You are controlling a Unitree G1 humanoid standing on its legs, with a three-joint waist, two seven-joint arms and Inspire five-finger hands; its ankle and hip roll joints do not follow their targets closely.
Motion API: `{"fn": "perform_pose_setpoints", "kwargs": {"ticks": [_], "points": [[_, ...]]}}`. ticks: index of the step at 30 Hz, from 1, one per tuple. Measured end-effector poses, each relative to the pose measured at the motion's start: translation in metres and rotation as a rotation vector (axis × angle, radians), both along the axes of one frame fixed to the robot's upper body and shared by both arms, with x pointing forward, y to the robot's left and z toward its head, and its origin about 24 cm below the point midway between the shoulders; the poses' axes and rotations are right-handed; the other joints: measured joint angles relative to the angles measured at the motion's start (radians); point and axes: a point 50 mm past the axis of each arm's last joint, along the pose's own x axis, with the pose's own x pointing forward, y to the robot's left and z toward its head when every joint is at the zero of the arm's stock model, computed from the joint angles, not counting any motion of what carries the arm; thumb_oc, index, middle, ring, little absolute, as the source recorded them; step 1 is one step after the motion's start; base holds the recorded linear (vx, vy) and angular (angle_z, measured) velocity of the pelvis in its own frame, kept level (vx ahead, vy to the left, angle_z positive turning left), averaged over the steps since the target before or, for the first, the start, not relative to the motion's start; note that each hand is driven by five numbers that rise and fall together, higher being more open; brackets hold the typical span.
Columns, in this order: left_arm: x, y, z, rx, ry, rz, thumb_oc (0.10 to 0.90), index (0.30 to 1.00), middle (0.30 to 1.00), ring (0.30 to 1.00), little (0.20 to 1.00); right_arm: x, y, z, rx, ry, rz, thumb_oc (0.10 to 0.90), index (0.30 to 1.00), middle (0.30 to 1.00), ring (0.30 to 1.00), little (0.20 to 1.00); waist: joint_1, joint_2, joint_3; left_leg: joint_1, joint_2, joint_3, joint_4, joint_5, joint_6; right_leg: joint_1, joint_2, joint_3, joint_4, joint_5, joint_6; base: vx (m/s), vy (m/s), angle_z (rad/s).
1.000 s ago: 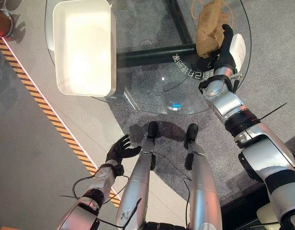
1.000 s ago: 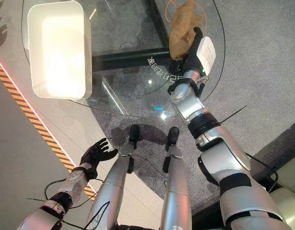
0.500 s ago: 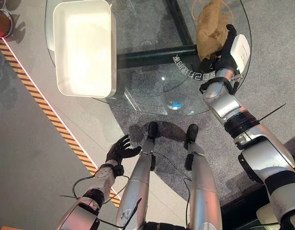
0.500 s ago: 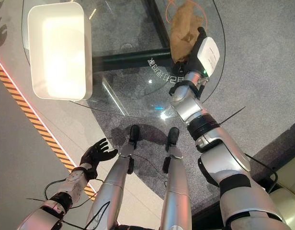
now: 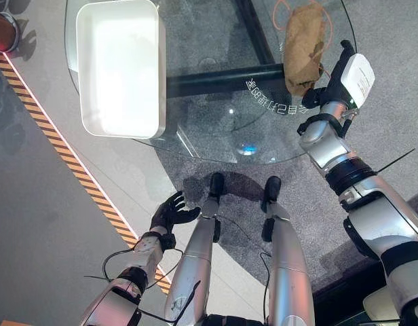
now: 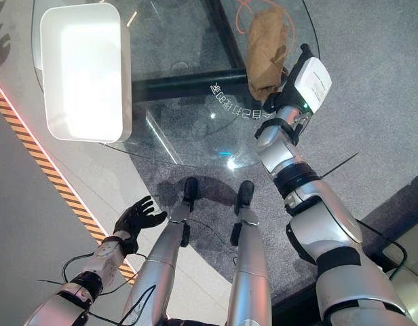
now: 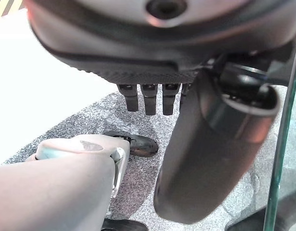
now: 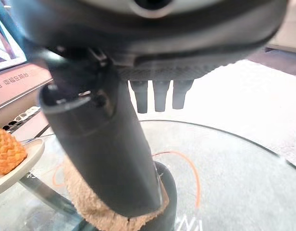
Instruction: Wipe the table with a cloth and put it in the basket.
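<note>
Cloth: one, tan (image 5: 302, 46), lying crumpled on the table at 1 o'clock.
Basket: one, white (image 5: 119, 64), on the table at 11 o'clock, well apart from the cloth.
Table: one, round glass (image 5: 216, 129).
Right hand: (image 5: 326, 85) at the cloth's near edge, thumb pressing it, fingers straight.
Left hand: (image 5: 169, 212) at 7 o'clock, low, fingers relaxed, holding nothing.

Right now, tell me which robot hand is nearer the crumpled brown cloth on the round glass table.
Right. The right robot hand touches the crumpled brown cloth, its thumb on the near edge. The left robot hand hangs open low beside the legs, just off the round glass table.
</note>
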Motion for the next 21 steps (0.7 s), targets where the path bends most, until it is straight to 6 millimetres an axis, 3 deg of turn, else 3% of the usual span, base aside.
{"fn": "perform_pose_setpoints", "kwargs": {"ticks": [21], "points": [[0.001,0.000,0.000,-0.001,0.002,-0.002,0.800,0.900,0.900,0.900,0.900,0.001,0.017,0.005,0.113,-0.009,0.124,0.800,0.900,0.900,0.900,0.900,0.004,0.000,0.000,0.000,-0.005,-0.005,0.000,0.000,0.000,0.001,-0.006,-0.005,0.004,-0.002,-0.001,0.01,0.004,0.00]]}}
